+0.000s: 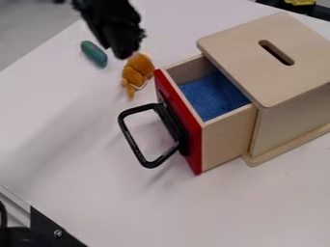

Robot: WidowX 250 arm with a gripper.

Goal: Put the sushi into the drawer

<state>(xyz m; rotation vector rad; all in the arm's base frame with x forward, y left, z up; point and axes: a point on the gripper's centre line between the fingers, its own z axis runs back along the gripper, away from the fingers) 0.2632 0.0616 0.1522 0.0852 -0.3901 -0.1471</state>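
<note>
The black gripper (124,48) hangs at the upper left, over the table just above and beside an orange plush-like toy (133,73), partly overlapping it in the view. I cannot tell which object is the sushi. The wooden box's drawer (228,137) is pulled partly out toward the left, with a red front and a black handle (132,140). Blue cloth (213,96) lines the drawer's floor. No sushi can be made out on the cloth.
A teal oblong object (94,54) lies left of the gripper. The wooden box (241,55) with a slotted lid takes up the right side. White tabletop (84,169) extends to a metal edge at the lower left. Dark gear with a yellow part (300,2) stands at the top right.
</note>
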